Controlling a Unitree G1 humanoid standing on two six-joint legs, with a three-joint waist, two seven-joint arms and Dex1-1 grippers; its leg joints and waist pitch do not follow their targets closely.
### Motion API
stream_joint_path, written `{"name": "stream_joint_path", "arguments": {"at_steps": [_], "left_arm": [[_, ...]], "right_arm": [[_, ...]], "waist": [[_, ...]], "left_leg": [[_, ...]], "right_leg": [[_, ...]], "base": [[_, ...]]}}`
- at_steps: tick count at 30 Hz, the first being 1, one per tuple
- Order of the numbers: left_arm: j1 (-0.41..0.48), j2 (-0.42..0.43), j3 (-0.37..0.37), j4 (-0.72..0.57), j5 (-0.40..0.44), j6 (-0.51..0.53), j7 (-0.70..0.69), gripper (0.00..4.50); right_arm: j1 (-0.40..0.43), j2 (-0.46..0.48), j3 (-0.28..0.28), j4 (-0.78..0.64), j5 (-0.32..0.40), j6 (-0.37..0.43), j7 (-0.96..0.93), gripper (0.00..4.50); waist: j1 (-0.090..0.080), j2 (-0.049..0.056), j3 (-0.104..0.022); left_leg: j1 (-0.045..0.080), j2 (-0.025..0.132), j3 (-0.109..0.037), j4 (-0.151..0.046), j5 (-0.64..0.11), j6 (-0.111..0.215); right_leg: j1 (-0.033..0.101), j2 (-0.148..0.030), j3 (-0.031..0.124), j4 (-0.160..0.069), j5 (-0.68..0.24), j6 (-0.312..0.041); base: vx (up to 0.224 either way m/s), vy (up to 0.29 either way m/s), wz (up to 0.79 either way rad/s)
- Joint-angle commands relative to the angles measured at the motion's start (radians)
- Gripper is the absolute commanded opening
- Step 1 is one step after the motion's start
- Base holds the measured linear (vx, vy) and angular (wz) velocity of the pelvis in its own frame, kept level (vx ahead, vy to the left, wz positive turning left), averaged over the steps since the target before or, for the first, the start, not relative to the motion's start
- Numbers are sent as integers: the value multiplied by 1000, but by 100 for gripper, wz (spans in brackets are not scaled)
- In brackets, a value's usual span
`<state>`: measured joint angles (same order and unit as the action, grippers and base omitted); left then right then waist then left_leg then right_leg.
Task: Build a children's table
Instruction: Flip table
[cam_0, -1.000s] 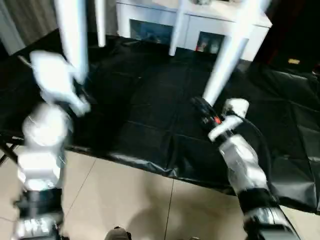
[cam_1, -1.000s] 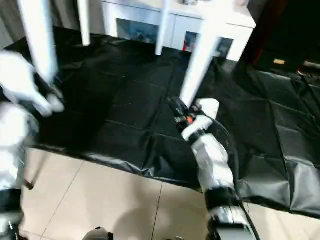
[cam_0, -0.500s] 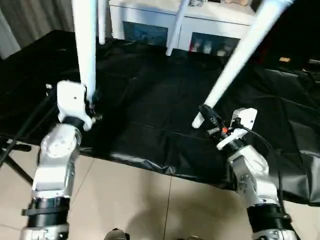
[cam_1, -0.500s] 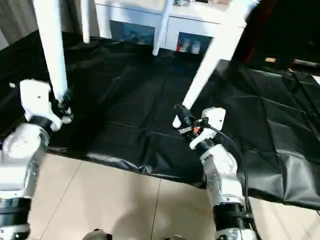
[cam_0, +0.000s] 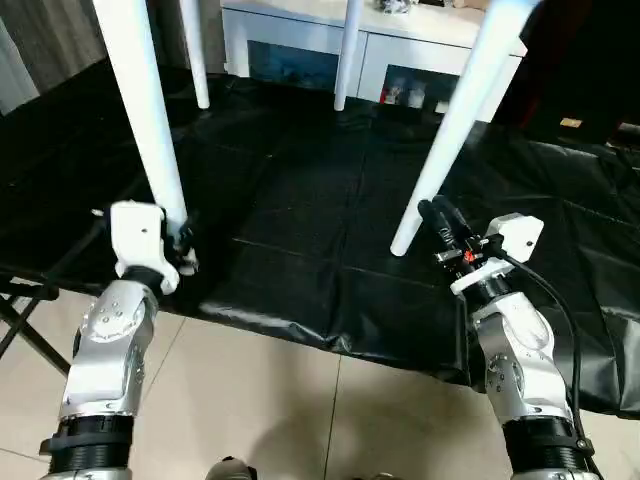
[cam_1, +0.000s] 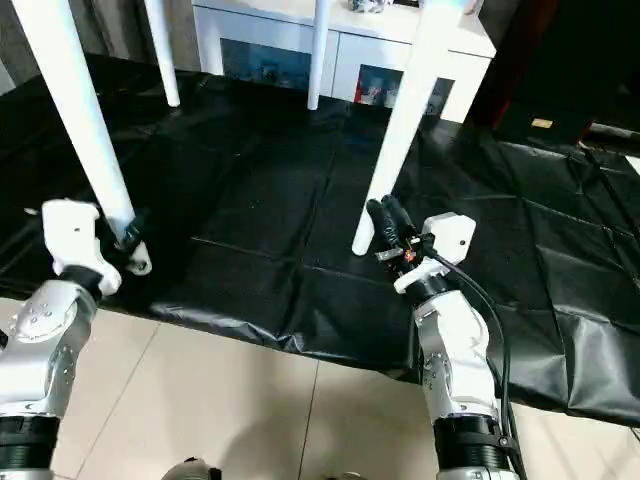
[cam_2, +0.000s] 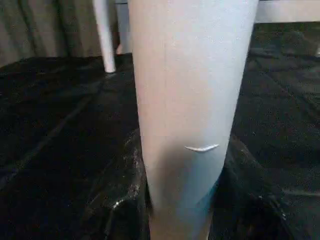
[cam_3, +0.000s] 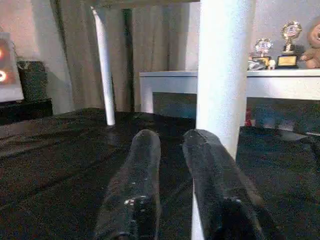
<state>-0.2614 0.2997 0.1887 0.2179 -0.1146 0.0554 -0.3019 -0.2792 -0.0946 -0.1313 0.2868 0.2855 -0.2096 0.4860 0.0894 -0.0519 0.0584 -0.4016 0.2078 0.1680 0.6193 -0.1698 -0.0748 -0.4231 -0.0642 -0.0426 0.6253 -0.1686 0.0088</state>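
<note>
The children's table stands on the black sheet (cam_0: 300, 200), and its white legs rise out of the top of the picture. My left gripper (cam_0: 183, 245) is shut on the near-left leg (cam_0: 150, 130) close to its foot; the left wrist view has that leg (cam_2: 190, 100) wedged between the dark fingers (cam_2: 120, 215). My right gripper (cam_0: 445, 218) is shut, only starting to open, just right of the near-right leg (cam_0: 450, 130), whose foot rests on the sheet. Nothing lies between its fingers (cam_3: 140, 170); the leg (cam_3: 222, 75) stands behind one of them.
Two far legs (cam_0: 197, 60) (cam_0: 347, 60) stand at the back of the sheet. A white glass-doored cabinet (cam_0: 300, 50) stands behind, with trophies on top. The sheet's front edge hangs over beige floor tiles (cam_0: 250, 400). A dark stand leg (cam_0: 20, 320) is at the left.
My right gripper has moved a little beside the near-right leg. That leg has swung from tilted to nearly upright, foot on the sheet. The camera also shifted.
</note>
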Motion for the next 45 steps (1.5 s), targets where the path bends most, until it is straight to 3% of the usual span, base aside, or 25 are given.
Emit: {"name": "stream_joint_path", "arguments": {"at_steps": [1,5,6,9,12,16,18,25,29,35,45], "left_arm": [[-14,37,-10,24,5,-45,-48,150],[-18,66,-6,64,-1,-70,-86,150],[-23,81,-9,82,6,-84,-101,150],[-21,86,-13,86,2,-91,-121,150],[-6,90,-24,74,-4,-98,-137,150],[-1,93,-28,72,-10,-105,-144,150],[2,95,-32,72,-15,-114,-157,150],[11,100,-39,59,-16,-117,-172,150],[13,104,-46,65,-13,-122,-172,150],[7,103,-50,71,-11,-121,-167,150],[10,105,-50,72,-6,-123,-160,150]], "right_arm": [[-28,-24,-17,23,-5,-13,-13,127],[-67,-39,-31,72,-17,-23,-36,174],[-97,-48,-41,111,-23,-33,-45,188],[-163,-57,-50,204,-25,-48,-51,205],[-238,-56,-55,304,-23,-61,-49,238],[-277,-53,-55,354,-16,-62,-37,266],[-323,-46,-58,416,2,-51,-2,288],[-409,-61,-62,564,-33,-66,-51,340],[-468,-70,-75,652,-25,-42,-42,340],[-505,-79,-71,733,-11,-8,83,284],[-532,-89,-68,803,-15,-26,156,197]], "waist": [[-6,15,-65],[-11,14,-64],[-11,6,-63],[-15,6,-64],[-15,5,-65],[-10,5,-67],[-8,-1,-70],[-7,3,-69],[-8,7,-68],[-5,3,-69],[-4,4,-69]], "left_leg": [[34,18,-6,-98,-384,-33],[38,18,-7,-99,-409,-46],[39,18,-6,-98,-415,-43],[38,18,-7,-99,-422,-50],[40,19,-6,-97,-421,-49],[40,20,-4,-98,-394,-45],[37,21,-3,-98,-367,-41],[40,20,0,-97,-362,-42],[43,21,-1,-96,-387,-49],[39,22,0,-97,-374,-41],[41,24,-1,-97,-373,-37]], "right_leg": [[30,-56,34,-86,-319,-129],[27,-58,34,-90,-369,-121],[24,-60,34,-89,-377,-121],[25,-61,33,-89,-384,-124],[24,-60,33,-87,-362,-136],[28,-59,34,-81,-309,-151],[33,-60,33,-75,-272,-165],[33,-61,33,-75,-277,-181],[30,-59,33,-75,-289,-179],[35,-61,33,-74,-269,-187],[34,-63,32,-73,-281,-201]], "base": [[0,0,0],[0,0,0],[0,0,0],[0,0,0],[0,0,0],[0,0,0],[0,0,0],[0,0,0],[0,0,0],[0,0,0],[0,0,0]]}}
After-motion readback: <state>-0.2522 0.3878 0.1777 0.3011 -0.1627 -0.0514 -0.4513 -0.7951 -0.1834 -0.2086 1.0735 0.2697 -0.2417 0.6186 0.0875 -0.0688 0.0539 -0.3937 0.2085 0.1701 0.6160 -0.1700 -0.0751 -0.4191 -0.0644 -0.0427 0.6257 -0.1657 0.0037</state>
